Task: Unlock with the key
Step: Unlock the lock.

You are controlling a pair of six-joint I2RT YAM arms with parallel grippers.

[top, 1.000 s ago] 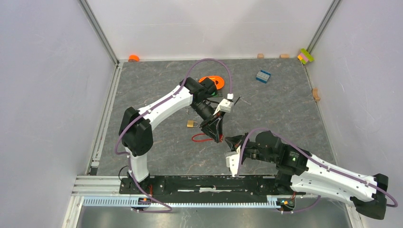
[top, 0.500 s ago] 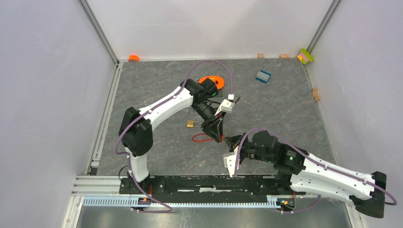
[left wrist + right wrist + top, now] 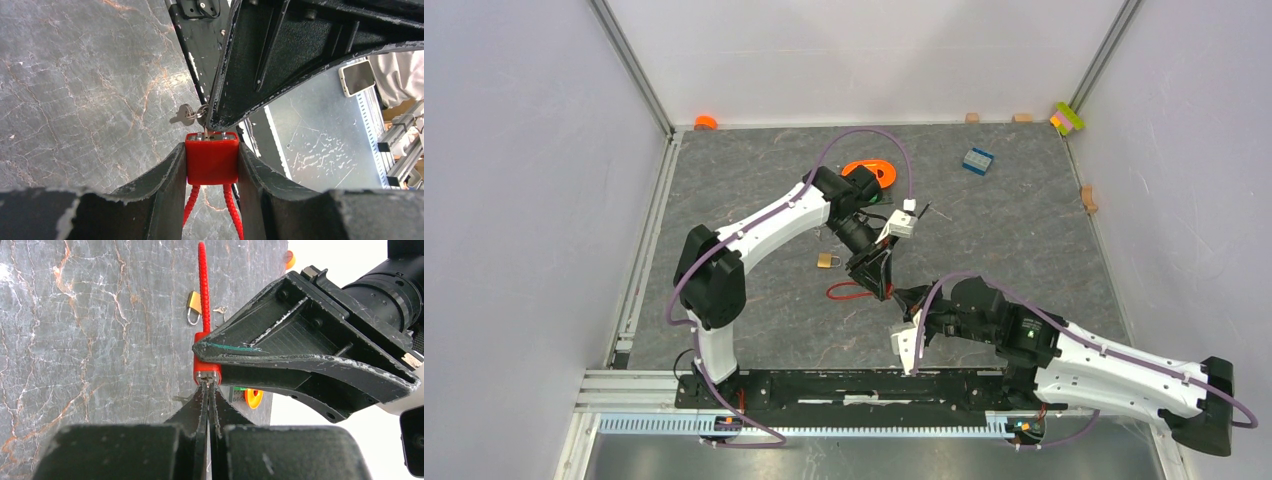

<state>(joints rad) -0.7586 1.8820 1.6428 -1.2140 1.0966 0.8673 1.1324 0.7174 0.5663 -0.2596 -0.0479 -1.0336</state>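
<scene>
Red padlock [image 3: 211, 160] clamped by its sides between the left gripper [image 3: 881, 280] fingers [image 3: 167, 175], about mid-desk, slightly toward the near edge. Its red cable shackle [image 3: 848, 292] sticks out left above the grey marble desk [image 3: 1024, 230]. Right gripper [image 3: 207, 390] pinched tight on the key [image 3: 204, 131], tips right at the lock's keyway face. Blade mostly hidden, so can't tell how deep it sits. Spare key [image 3: 182, 114] hangs off the ring beside it. Small brass padlock [image 3: 827, 260] lies on the desk just left of the red one, not touching. Orange disc [image 3: 871, 172] sits toward the far edge behind the left arm. Blue block [image 3: 977, 160] toward the far-right corner.
</scene>
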